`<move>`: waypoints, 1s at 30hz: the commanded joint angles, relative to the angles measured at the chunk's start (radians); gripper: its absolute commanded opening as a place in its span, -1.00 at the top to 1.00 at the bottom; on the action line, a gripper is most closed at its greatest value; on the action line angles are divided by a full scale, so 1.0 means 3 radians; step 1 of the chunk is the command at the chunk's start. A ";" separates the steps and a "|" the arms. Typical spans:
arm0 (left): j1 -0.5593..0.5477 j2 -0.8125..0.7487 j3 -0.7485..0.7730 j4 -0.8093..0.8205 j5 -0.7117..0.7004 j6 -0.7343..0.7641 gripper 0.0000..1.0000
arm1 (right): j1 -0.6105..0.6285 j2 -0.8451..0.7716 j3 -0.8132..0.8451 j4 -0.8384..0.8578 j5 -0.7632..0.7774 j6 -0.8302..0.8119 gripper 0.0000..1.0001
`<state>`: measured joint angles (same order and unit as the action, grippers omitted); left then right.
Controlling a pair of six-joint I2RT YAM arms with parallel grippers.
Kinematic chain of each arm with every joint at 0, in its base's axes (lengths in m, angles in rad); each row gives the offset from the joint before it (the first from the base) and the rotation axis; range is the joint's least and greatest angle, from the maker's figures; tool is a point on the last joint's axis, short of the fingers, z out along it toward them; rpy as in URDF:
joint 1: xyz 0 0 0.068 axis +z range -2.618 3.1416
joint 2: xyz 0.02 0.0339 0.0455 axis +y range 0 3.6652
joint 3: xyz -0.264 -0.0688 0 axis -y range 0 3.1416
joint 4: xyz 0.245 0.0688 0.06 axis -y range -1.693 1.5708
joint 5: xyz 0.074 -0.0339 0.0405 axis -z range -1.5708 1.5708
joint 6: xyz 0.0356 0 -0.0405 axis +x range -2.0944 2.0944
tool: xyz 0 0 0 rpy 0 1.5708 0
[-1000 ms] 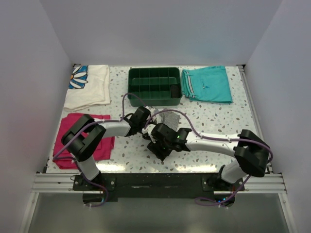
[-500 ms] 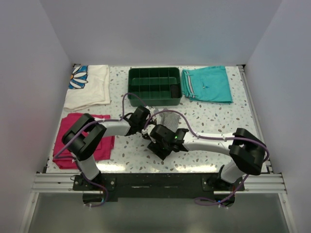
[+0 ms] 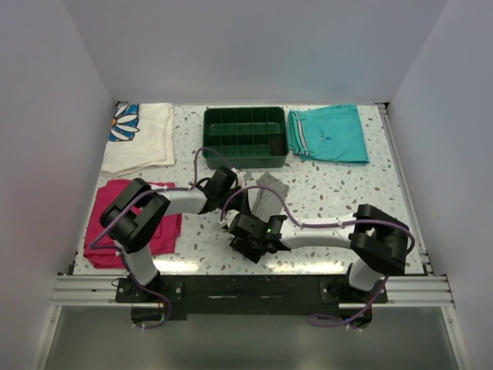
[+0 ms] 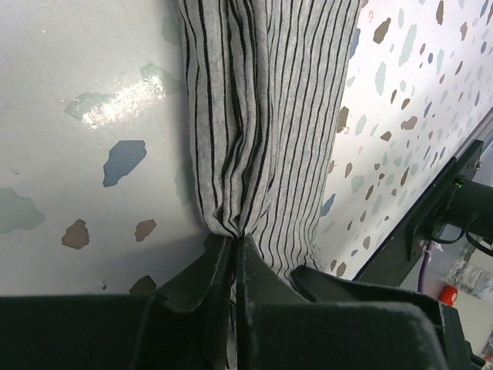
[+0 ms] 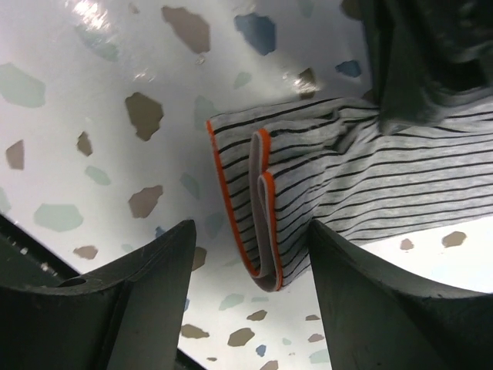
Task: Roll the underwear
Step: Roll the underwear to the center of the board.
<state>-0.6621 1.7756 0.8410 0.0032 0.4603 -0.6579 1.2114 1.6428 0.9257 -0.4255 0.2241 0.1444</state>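
The underwear [image 3: 267, 194] is a grey-and-white striped strip with orange trim, lying on the speckled table in front of the green tray [image 3: 245, 137]. My left gripper [image 3: 239, 187] is shut on one bunched end of the underwear [image 4: 262, 116], the cloth pinched between its fingers [image 4: 235, 240]. My right gripper [image 3: 248, 225] is open. In the right wrist view its fingers [image 5: 254, 270] stand apart on either side of the folded, orange-trimmed end of the underwear [image 5: 347, 181], without touching it. The left gripper's dark body [image 5: 431, 54] shows at the top right of that view.
Teal shorts [image 3: 327, 132] lie folded right of the tray. A magenta cloth [image 3: 115, 223] lies at the near left, under the left arm. A white cloth with a flower print [image 3: 139, 139] lies at the far left. Cables loop over both arms.
The right arm has come down a little, its gripper still at the near end of the underwear. More of the cloth shows in the top view. The left gripper has kept its hold.
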 commanded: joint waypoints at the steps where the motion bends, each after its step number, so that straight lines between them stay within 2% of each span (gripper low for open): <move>1: 0.0018 0.0238 -0.0052 -0.0410 -0.0404 0.0291 1.00 | 0.0063 0.0072 0.0003 -0.0034 0.0444 0.0066 -0.29; 6: 0.0039 0.0243 -0.0027 -0.0445 -0.0399 0.0316 1.00 | 0.0104 0.0067 -0.0038 0.0002 0.0725 0.0137 -0.27; 16: 0.0080 0.0274 -0.0017 -0.0466 -0.0373 0.0367 1.00 | 0.0344 0.0118 -0.0094 -0.0008 0.1012 0.0316 -0.06; 22: 0.0115 0.0279 -0.0022 -0.0471 -0.0374 0.0383 1.00 | 0.0436 -0.0061 -0.0232 0.0155 0.1063 0.0301 -0.14; 27: 0.0121 0.0269 -0.0022 -0.0476 -0.0358 0.0398 1.00 | 0.0451 -0.0010 -0.0202 0.0120 0.1201 0.0296 -0.18; 30: 0.0121 0.0268 -0.0037 -0.0476 -0.0353 0.0393 1.00 | 0.0457 0.0026 -0.0191 0.0120 0.1181 0.0296 -0.15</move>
<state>-0.6426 1.7969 0.8642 -0.0200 0.5037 -0.6235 1.3407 1.6367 0.8764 -0.3756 0.5556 0.2161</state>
